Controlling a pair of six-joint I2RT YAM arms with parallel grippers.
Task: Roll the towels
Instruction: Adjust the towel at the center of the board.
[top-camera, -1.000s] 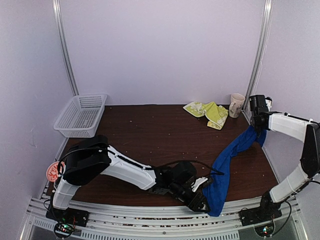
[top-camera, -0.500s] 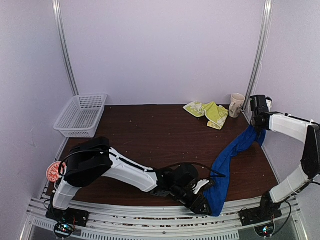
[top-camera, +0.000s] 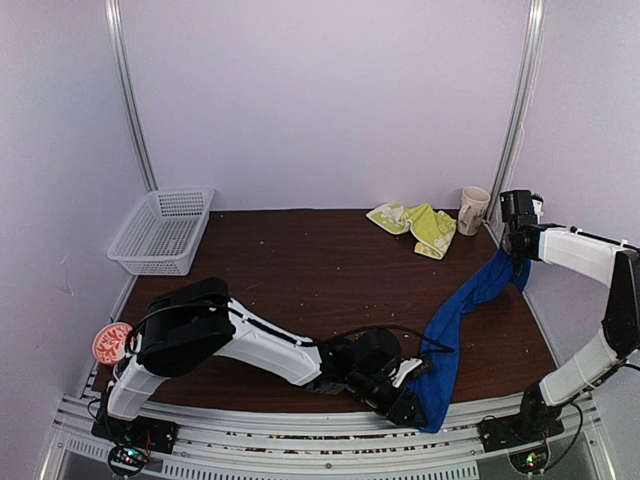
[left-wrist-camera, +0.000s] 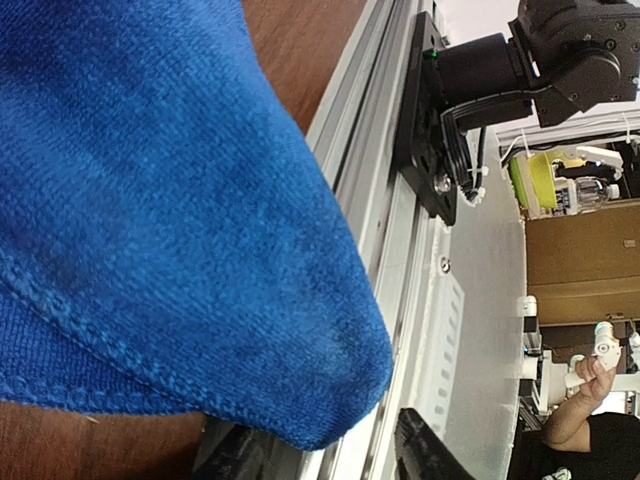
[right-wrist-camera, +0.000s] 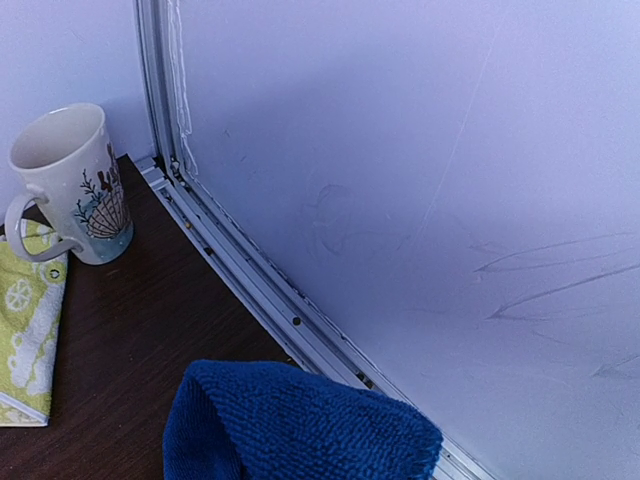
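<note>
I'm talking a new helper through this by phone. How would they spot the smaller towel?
On the dark brown table, look toward the far right corner. The yellow-green towel lies crumpled there, just left of a white mug. Unlike the long plain blue towel, it is small and pale-patterned.

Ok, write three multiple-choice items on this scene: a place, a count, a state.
1. The mug stands: A in the far right corner; B in the near left corner; C dead centre.
2. Towels in view: A one; B two; C three.
3. The blue towel is: A rolled tight; B unrolled in a long strip; C folded square.
Answers: 1 A, it sits at the back right beside the yellow-green towel. 2 B, one blue, one yellow-green. 3 B, it stretches loosely from far right to the near edge.
</note>
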